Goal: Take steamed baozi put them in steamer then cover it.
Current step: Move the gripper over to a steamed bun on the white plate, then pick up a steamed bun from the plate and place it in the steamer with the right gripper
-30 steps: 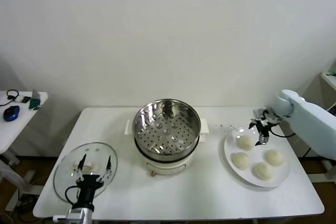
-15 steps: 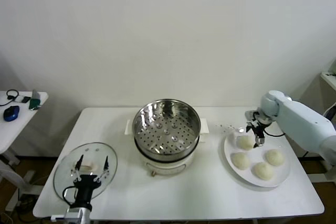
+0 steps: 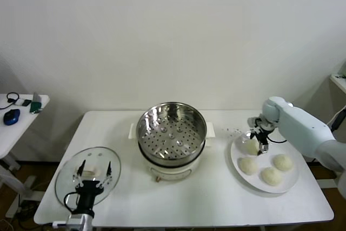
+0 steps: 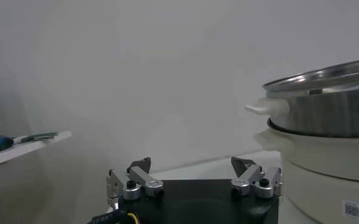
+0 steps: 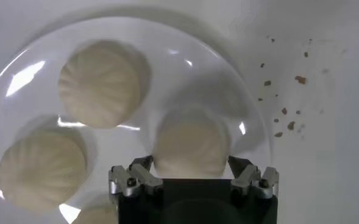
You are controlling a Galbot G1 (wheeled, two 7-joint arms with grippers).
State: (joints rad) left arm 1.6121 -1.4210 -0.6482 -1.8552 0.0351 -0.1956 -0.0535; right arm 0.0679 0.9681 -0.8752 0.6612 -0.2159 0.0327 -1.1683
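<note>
Four cream-white baozi lie on a white plate (image 3: 289, 182) at the table's right: one at the back left (image 3: 249, 147), and three others (image 3: 247, 165), (image 3: 282, 162), (image 3: 270, 176). My right gripper (image 3: 257, 137) is open and low over the back-left baozi. In the right wrist view the gripper (image 5: 191, 171) has this baozi (image 5: 190, 145) between its spread fingers, apart from both. The steel steamer (image 3: 171, 132) stands uncovered in the table's middle, with nothing on its perforated tray. My left gripper (image 3: 95, 172) is open and parked over the glass lid (image 3: 69, 183).
Brown crumbs (image 5: 284, 109) lie on the table beside the plate. A side table (image 3: 16, 117) with a blue mouse stands at the far left. The steamer's wall and white base (image 4: 325, 152) show in the left wrist view, past my left gripper (image 4: 191, 173).
My right gripper has moved left and down from the plate's back edge to sit over the back-left baozi. The left arm has hardly moved.
</note>
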